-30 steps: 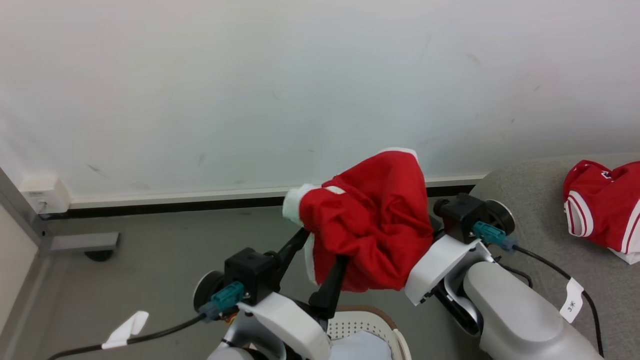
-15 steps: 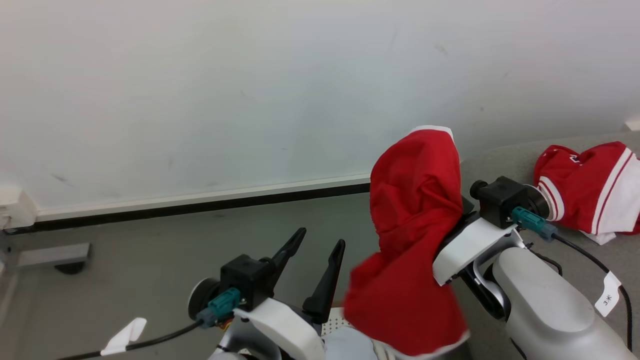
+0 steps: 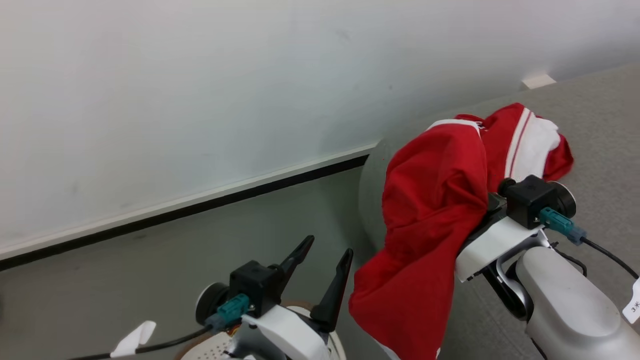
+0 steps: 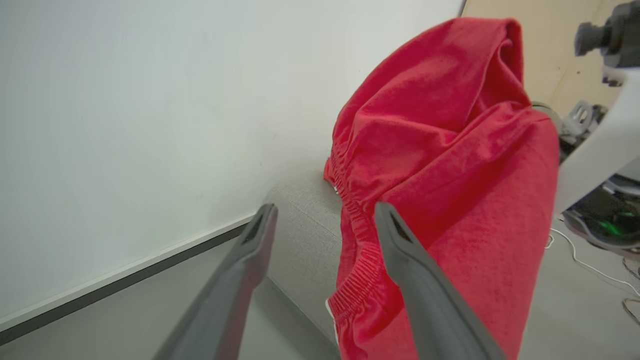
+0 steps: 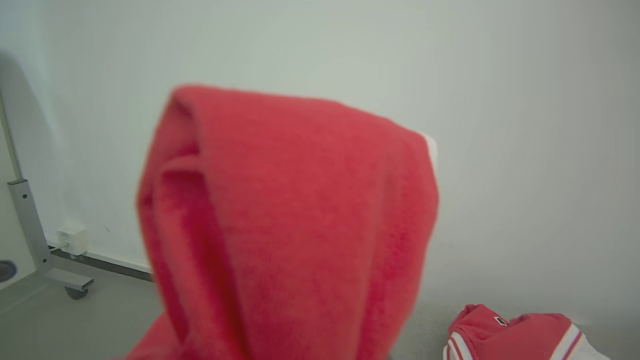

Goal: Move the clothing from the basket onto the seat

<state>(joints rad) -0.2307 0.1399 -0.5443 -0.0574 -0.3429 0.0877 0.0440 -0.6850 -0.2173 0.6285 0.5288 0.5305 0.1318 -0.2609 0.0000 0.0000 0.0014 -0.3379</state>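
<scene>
Head view is showing the right gripper [image 3: 495, 207] raised over the rounded end of the sofa [image 3: 605, 125]. Its fingers are closed and buried under a red garment [image 3: 430, 210] that it is gripping. The cloth is draping over the fingers and hanging down past the sofa's edge, with its lower hem dangling over the floor [image 3: 125, 280] beside the basket [image 3: 207, 350]. A second red garment [image 3: 542, 142] with white bands is lying on the sofa cushion just behind the gripper, close against the held one. The left gripper [image 3: 329, 245] is standing wide open and empty above the basket's brown rim, and a thin gap is showing between its nearer finger and the hanging cloth. Grey floor is running from the sofa's end to the white wall [image 3: 200, 100] and its dark skirting, giving open room on the left. Right wrist view is catching a wheeled stand leg [image 5: 35, 235] by the wall, well apart from the sofa
</scene>
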